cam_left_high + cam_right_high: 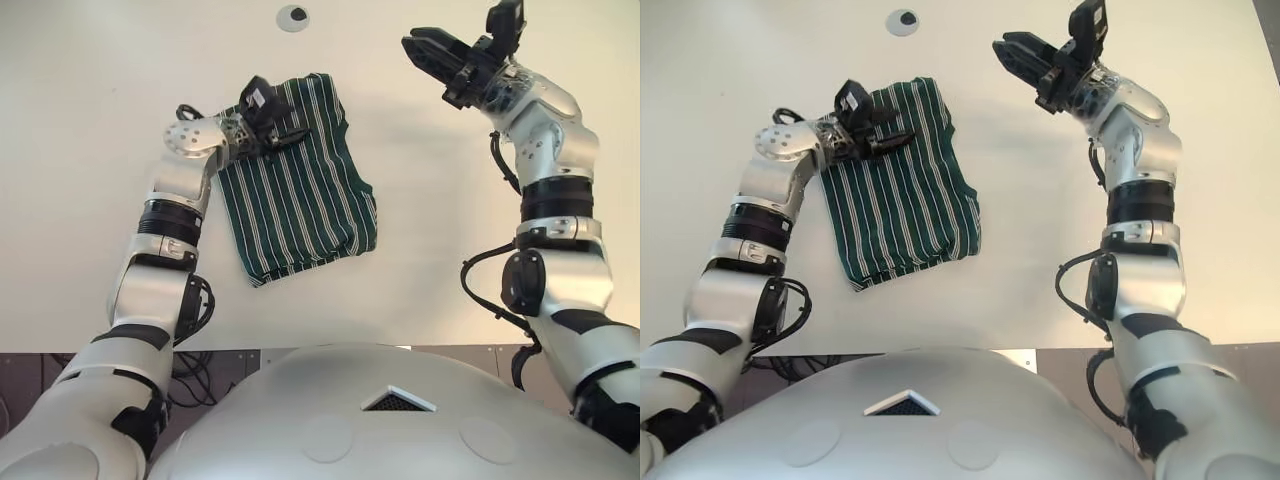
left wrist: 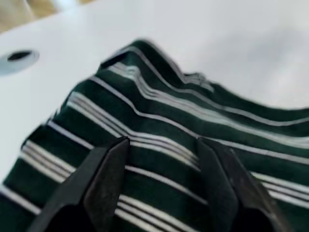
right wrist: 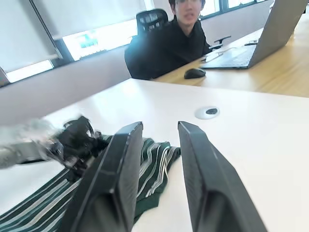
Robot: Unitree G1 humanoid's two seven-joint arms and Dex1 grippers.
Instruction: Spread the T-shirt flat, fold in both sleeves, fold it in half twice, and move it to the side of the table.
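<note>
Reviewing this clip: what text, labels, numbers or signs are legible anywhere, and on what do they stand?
None readable.
The striped T-shirt shows no print.
The white table and its round grommet are unmarked.
The laptop behind shows no legible mark.

The T-shirt (image 1: 300,190) is dark green with thin white stripes (some single, some in close groups). The table (image 1: 450,260) under it is plain white, and the round grommet (image 1: 293,17) in it is light grey with a dark centre. Both the left gripper (image 2: 164,145) and the right gripper (image 3: 160,126) are black, without any pattern.
</note>
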